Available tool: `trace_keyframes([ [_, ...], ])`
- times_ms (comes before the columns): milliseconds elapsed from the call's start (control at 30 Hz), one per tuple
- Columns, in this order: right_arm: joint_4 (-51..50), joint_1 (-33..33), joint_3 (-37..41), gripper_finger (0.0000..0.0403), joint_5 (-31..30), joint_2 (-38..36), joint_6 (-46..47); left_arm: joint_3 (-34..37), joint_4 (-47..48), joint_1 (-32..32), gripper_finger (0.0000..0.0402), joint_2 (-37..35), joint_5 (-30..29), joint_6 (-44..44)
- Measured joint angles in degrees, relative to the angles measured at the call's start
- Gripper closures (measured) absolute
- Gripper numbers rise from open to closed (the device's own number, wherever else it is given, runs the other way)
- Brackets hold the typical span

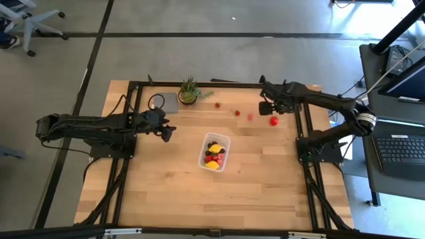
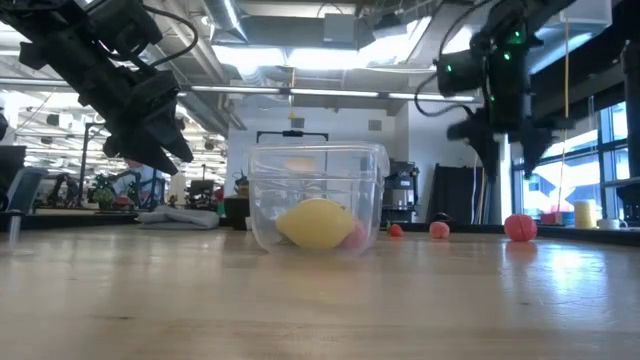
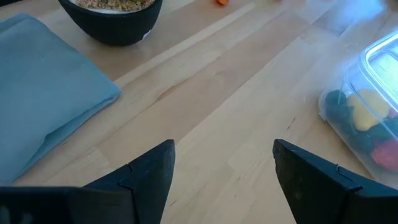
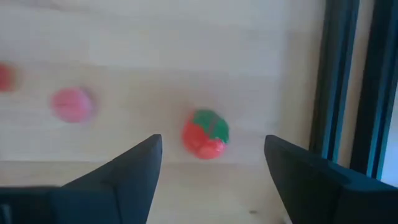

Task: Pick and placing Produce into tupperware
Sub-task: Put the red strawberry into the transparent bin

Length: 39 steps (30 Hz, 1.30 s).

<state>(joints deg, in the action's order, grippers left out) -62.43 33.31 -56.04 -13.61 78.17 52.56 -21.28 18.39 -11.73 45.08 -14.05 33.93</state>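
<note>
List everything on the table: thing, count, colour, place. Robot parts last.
tupperware: one, clear, table middle, holding yellow, red and dark produce.
loose produce: four red pieces, far side, right of the plant.
potted plant: one, green, far edge.
grey square piece: one, beside the plant.
left gripper: dark, open, empty, left of the tupperware.
right gripper: dark, open, empty, above the rightmost red piece.

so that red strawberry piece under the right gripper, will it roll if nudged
Probably. The red strawberry piece looks rounded and sits loose on bare wood, so a nudge may roll it. It looks small and likely light. The open right gripper straddles it easily.
</note>
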Motion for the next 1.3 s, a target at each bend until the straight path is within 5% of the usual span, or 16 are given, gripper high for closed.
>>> trace_keyframes([
  [567, 14.2, -0.1, 11.5, 0.0118, 0.2, 0.0, 11.2, 0.0, 0.0, 0.0, 0.0140, 0.0, 0.0, 0.4],
  [1133, 17.8, -0.1, 11.5, 0.0118, 0.1, 0.0, -1.8, 0.0, 0.0, 0.0, 0.0140, 0.0, 0.0, 0.1],
  [1300, 16.5, 0.3, 11.5, 0.0118, -0.2, 0.0, 1.2, 0.0, 0.0, 0.0, 0.0140, 0.0, 0.0, 0.0],
])
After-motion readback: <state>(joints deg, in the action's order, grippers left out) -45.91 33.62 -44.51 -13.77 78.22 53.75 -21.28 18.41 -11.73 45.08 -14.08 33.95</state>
